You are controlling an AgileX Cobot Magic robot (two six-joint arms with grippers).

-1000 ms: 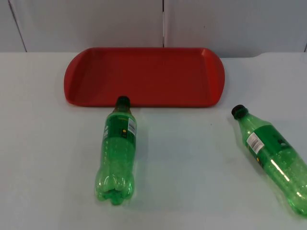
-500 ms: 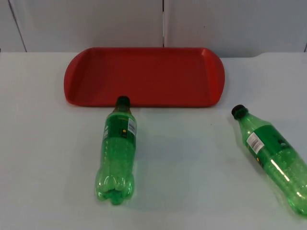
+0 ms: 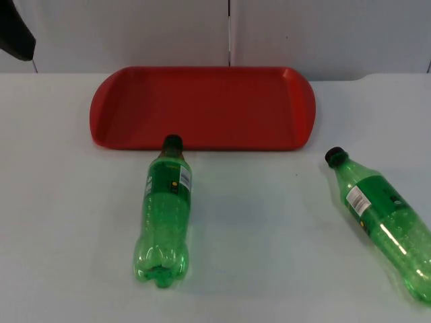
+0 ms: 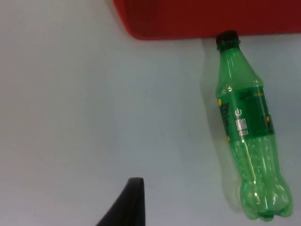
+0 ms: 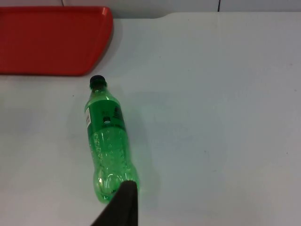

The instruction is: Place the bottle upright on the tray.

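Clearly, we see 2 green translucent plastic bottles lying flat on the smooth white table (image 3: 269, 229). The middle bottle (image 3: 165, 210) has its black cap touching the near rim of the glossy red tray (image 3: 202, 104), an oblong with rounded corners across the upper centre. The second bottle (image 3: 384, 219) lies diagonally at lower right. The left gripper (image 4: 129, 207) hovers above the table beside the middle bottle, the right gripper (image 5: 122, 207) over the second bottle's lobed base; whether either set of jaws is spread, we cannot tell.

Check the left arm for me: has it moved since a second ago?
Yes. The left arm has come into the top view's upper left corner, toward the red plastic tray; it wasn't there before. Both green bottles lie unmoved.
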